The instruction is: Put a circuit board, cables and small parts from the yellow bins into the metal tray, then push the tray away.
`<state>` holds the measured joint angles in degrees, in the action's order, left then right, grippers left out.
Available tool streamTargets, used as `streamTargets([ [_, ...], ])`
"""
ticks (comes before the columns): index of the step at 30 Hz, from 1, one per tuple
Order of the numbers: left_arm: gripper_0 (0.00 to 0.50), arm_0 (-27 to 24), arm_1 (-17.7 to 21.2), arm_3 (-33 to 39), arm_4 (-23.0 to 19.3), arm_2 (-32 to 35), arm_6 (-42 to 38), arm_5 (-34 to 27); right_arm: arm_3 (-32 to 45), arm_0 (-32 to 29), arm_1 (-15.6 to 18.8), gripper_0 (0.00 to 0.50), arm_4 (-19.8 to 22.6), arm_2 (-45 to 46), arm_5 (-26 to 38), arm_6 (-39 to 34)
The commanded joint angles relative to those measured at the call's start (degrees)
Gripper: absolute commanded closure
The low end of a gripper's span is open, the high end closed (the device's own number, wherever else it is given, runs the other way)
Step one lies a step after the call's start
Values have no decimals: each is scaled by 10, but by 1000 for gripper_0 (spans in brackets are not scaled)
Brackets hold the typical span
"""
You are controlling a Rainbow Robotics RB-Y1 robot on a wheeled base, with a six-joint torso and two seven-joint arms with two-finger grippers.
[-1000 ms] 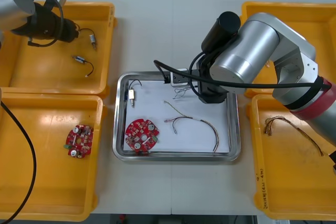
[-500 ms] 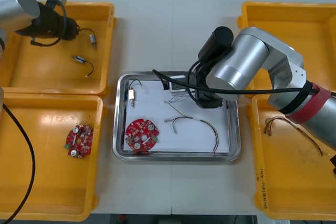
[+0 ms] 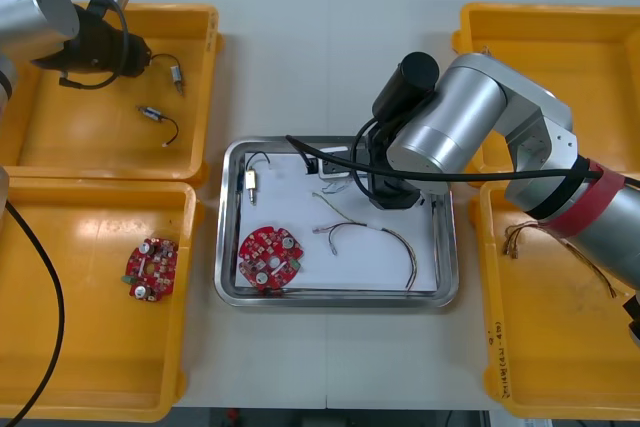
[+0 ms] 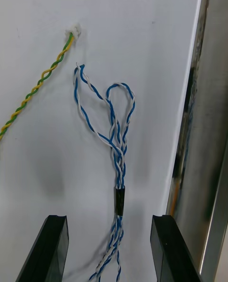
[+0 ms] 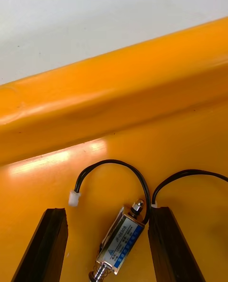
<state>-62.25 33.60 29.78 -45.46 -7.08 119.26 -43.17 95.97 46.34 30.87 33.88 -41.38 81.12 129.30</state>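
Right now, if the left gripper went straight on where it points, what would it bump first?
Probably the small metal part, lying between the left gripper's open fingers on the yellow bin's floor. How near is unclear.

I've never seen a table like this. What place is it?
Probably an electronics workshop or robot lab: yellow bins, a metal tray holding a red circuit board and cables, the right gripper over the tray, the left gripper over a bin.

The left fingers (image 5: 47, 244) and right fingers (image 4: 168, 249) stand spread apart.
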Motion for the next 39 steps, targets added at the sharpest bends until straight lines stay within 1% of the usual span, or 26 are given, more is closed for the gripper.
streamTargets([
  [1, 0, -1, -4, 5, -13, -36, 57, 12, 19, -1, -11, 0, 0, -5, 8, 2],
  [6, 0, 7, -4, 4, -16, -36, 58, 12, 36, -1, -12, 0, -2, 5, 23, -1],
  [9, 0, 11, -4, 4, -16, -36, 60, 12, 50, -1, -15, 0, -2, 24, 47, -3],
  [13, 0, 13, -3, 5, -16, -36, 62, 12, 77, -1, -23, 0, 5, 63, 105, -8],
  [14, 42, 13, -3, 5, -16, -36, 62, 12, 87, -2, -26, 0, 8, 77, 126, -9],
  [15, 130, 13, -3, 4, -16, -36, 62, 12, 98, -2, -29, 0, 11, 92, 146, -11],
  [17, 258, 13, -4, 5, -16, -36, 62, 12, 109, -2, -30, 0, 15, 104, 165, -13],
  [18, 384, 13, -3, 4, -16, -36, 62, 12, 122, -2, -30, 0, 16, 117, 185, -15],
  [19, 435, 13, -3, 5, -16, -36, 62, 12, 128, -3, -31, 0, 16, 123, 193, -16],
  [20, 497, 13, -3, 4, -16, -36, 62, 11, 145, -9, -34, 0, 18, 145, 225, -31],
  [23, 500, 14, -3, 5, -16, -36, 62, 12, 174, -21, -43, 0, 20, 186, 282, -69],
  [24, 498, 13, -3, 4, -16, -36, 62, 10, 186, -24, -45, 0, 19, 199, 289, -80],
  [25, 498, 14, -3, 4, -16, -36, 62, 10, 188, -25, -45, 0, 19, 202, 289, -84],
  [26, 500, 13, -2, 5, -16, -36, 60, 7, 207, -27, -47, 0, 15, 221, 289, -103],
  [27, 500, 13, -2, 5, -16, -36, 60, 7, 207, -27, -47, 0, 15, 221, 289, -103],
  [31, 500, 13, 5, 6, -46, -36, 62, -11, 252, -40, -47, 0, 0, 278, 289, -162],
  [32, 497, 13, 6, 8, -48, -36, 62, -13, 257, -43, -46, 0, -2, 284, 289, -169],
  [34, 498, 13, 11, 20, -51, -36, 57, -33, 277, -63, -44, 0, -4, 315, 289, -199],
  [39, 500, 13, 30, 51, -51, -29, 48, -82, 289, -100, -29, 0, 0, 368, 289, -266],
])
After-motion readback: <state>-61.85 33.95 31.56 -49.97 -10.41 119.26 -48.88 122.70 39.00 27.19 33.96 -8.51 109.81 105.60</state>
